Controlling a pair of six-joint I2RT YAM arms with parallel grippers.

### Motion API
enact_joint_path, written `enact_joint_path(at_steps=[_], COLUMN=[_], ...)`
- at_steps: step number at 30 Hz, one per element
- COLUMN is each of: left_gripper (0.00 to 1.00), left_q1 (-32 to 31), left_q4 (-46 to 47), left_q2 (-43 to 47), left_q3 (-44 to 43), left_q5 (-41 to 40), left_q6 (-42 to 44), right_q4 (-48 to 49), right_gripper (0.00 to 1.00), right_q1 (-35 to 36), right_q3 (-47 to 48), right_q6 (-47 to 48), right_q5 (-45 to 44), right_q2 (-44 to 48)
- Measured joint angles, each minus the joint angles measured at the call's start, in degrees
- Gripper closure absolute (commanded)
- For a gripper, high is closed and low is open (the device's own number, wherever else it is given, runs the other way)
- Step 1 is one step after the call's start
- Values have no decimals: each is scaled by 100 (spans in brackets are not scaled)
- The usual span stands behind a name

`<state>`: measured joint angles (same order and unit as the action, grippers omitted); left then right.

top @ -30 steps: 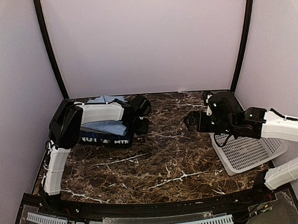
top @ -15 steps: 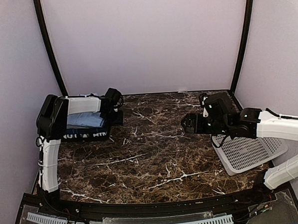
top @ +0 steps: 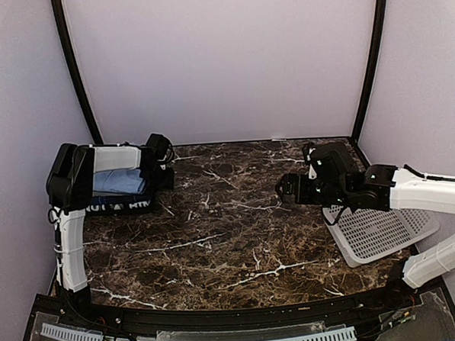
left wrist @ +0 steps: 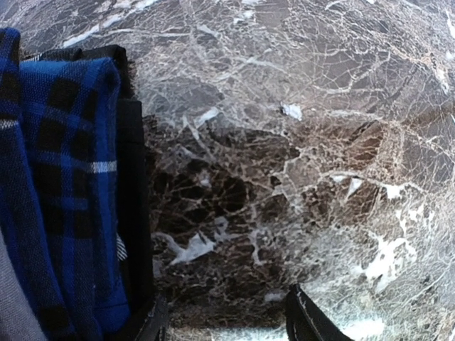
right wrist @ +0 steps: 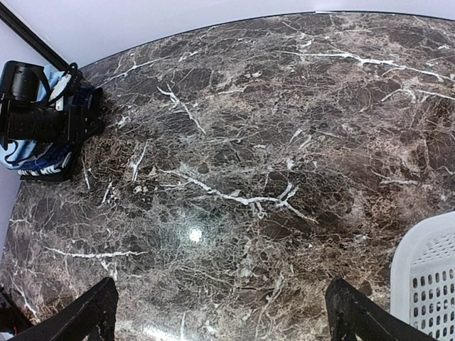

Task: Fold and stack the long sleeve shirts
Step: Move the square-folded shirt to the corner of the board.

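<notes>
— Where are the shirts (top: 120, 193)?
— Stacked in the upper left corner, pale blue on navy. Out of the way, I'd guess, to keep the middle of the table (top: 239, 239) for folding.
— And the arms?
— The left gripper (left wrist: 226, 321) hangs just beside the stack, elbow doubled back, fingers partly apart, holding nothing. The right gripper (right wrist: 220, 302) reaches over mid-table, spread wide, empty.

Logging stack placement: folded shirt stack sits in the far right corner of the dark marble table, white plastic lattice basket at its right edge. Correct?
No. The top external view shows the folded shirt stack in the far left corner of the dark marble table. The white plastic lattice basket is at its right edge, as said.
</notes>
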<state>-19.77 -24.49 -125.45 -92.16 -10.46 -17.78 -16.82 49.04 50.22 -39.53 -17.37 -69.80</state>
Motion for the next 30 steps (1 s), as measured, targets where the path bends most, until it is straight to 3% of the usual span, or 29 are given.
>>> enact_joint_path(at_steps=[10, 18, 23, 27, 30], left_gripper=[43, 42, 35, 20, 19], left_q1=[-164, -826, -1117, -1163, -1189], left_q4=[-361, -354, -269, -7, 249], left_q2=[481, 1296, 1792, 2354, 2903], left_q3=[103, 105, 264, 697, 1172], left_q5=[251, 446, 691, 1080, 1370], left_q6=[164, 262, 219, 146, 42], right_q4=[-15, -39, -44, -31, -7], right_gripper=[1, 1, 1, 1, 1], right_q1=[-9, -11, -28, -35, -35], right_q3=[2, 28, 122, 214, 275], right_q6=[2, 24, 83, 155, 219], right_q5=[-9, -63, -74, -94, -114], right_q2=[-50, -50, -50, -50, -44])
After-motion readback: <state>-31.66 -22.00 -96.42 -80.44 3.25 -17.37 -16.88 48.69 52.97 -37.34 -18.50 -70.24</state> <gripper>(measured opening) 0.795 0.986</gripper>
